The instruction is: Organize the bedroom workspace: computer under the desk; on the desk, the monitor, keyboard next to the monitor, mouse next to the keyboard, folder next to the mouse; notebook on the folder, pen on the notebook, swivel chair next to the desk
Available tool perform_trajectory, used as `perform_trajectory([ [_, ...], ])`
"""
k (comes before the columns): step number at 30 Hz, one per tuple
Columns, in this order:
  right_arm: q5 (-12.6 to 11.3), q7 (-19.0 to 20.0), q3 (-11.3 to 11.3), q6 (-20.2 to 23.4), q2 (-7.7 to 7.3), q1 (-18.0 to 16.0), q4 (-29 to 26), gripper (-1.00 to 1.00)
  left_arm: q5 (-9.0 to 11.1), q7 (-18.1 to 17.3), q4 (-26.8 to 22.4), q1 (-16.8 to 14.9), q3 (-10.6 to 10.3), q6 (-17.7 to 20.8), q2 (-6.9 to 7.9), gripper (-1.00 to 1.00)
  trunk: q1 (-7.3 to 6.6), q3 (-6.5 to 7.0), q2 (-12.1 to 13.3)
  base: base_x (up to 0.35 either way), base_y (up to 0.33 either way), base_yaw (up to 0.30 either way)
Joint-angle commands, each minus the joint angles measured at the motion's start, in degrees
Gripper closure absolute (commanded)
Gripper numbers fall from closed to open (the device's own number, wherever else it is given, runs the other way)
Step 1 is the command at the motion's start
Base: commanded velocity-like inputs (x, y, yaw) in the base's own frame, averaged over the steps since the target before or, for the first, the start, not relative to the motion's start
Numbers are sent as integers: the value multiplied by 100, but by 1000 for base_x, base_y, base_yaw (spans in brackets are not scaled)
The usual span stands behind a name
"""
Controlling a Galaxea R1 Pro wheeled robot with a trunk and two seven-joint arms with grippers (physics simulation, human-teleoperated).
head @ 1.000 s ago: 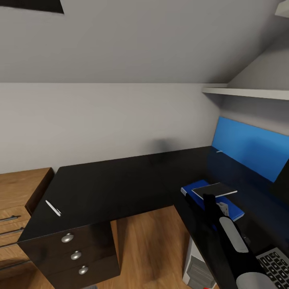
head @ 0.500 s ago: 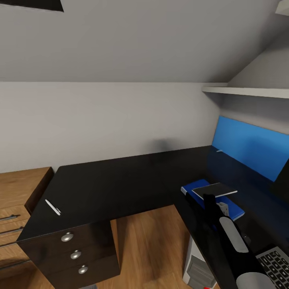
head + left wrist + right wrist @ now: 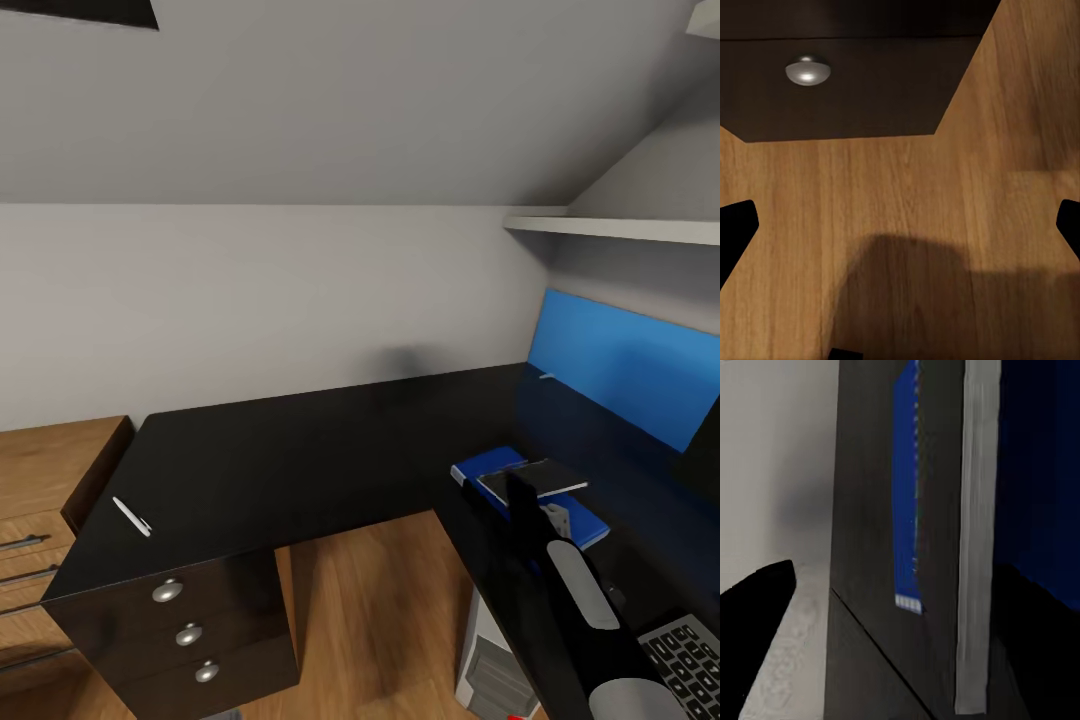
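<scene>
The black L-shaped desk fills the middle of the head view. On its right wing the blue folder lies flat with the grey notebook on top. My right gripper is open just in front of the notebook. In the right wrist view the notebook's white edge runs between the spread fingers. The white pen lies alone on the desk's left end. The keyboard shows at the lower right. The white computer stands under the desk. My left gripper is open over the floor. The mouse is partly hidden behind my right arm, and the swivel chair is out of view.
A black drawer unit with round silver knobs stands under the desk's left end. A wooden dresser adjoins it on the left. A blue wall panel and a white shelf are at the right. The floor is wood.
The notebook has sunk slightly and now lies flatter on the folder. My right arm has barely moved. The pen has not moved.
</scene>
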Motion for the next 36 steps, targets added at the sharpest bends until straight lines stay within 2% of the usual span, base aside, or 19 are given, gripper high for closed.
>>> perform_trajectory([
  [1,-37,-29,-4,13,-3,-2,-10,-100,-43,-4,-15,0,10,32,-5,-100,0,-5,-3,0,0,0],
  [15,-37,-28,-6,13,-8,-2,-10,-100,-43,-4,-15,-1,11,23,-5,-100,0,-5,-3,-8,0,0],
  [23,-36,-28,-10,13,-8,-2,-10,-100,-43,4,-15,-1,12,23,-5,-100,0,-5,-3,-238,-74,0],
  [29,-36,-28,-5,13,-8,-2,-15,-100,-47,5,-15,-1,10,23,-5,-100,0,-5,-3,-34,-10,0],
  [36,-36,-26,-4,13,-8,-2,-18,-100,-44,5,-15,-1,10,23,-5,-100,-154,121,278,-2,-1,0],
])
